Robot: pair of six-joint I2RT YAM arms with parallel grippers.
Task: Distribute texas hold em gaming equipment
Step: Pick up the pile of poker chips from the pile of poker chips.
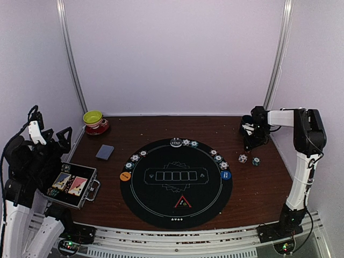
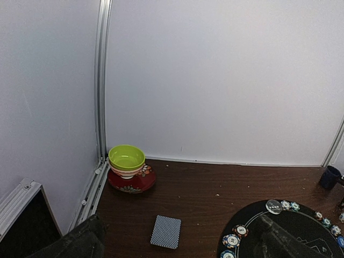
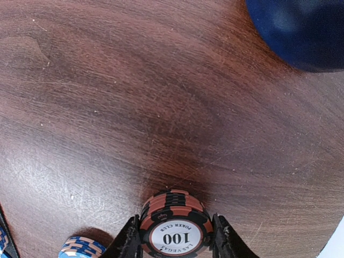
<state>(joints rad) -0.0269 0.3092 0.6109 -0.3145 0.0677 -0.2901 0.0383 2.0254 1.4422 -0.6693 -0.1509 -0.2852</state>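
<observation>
My right gripper [image 3: 174,236] is shut on a short stack of red-and-black "100" poker chips [image 3: 174,226] low over the wooden table, beside a blue-striped chip stack [image 3: 80,248]. In the top view that gripper [image 1: 251,142] is at the far right, with two loose chips [image 1: 243,158] just in front of it. Several chips [image 1: 185,142] line the rim of the round black mat [image 1: 161,207], which also carries an orange button [image 1: 125,176], a blue button [image 1: 226,174] and a red triangle [image 1: 183,202]. The card deck [image 2: 165,231] lies left of the mat. My left gripper [image 1: 52,141] is open, raised at the left.
A dark blue mug [image 3: 301,32] stands just beyond the right gripper. A yellow-green bowl [image 2: 127,158] on a red saucer [image 2: 141,183] sits in the far left corner. An open metal case [image 1: 72,185] with cards hangs at the near left edge. White walls enclose the table.
</observation>
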